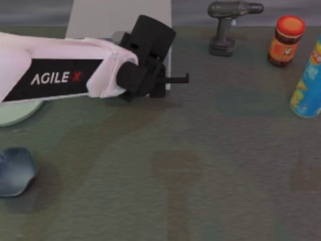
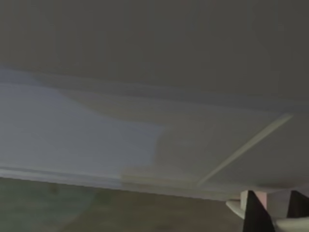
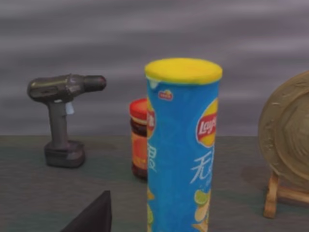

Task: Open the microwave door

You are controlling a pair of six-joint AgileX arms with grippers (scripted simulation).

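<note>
The microwave (image 1: 100,17) stands at the table's far edge, left of centre, showing its flat pale top. My left arm reaches in from the left across its front, so the front is mostly hidden from above. The left gripper (image 1: 180,79) sits at the front's right part. In the left wrist view the microwave door (image 2: 120,135) fills the picture as a flat pale panel. There my left gripper (image 2: 277,212) has its two dark fingertips (image 2: 256,215) close together, with a pale handle-like piece between them. Only one dark fingertip (image 3: 99,215) of my right gripper shows, in the right wrist view.
At the far right stand a grey power drill (image 1: 228,25), a red-lidded jar (image 1: 286,40) and a blue chips can (image 1: 308,83). A pale green plate (image 1: 15,113) and a dark blue object (image 1: 15,170) lie at the left. A golden disc on a stand (image 3: 287,140) stands beside the can.
</note>
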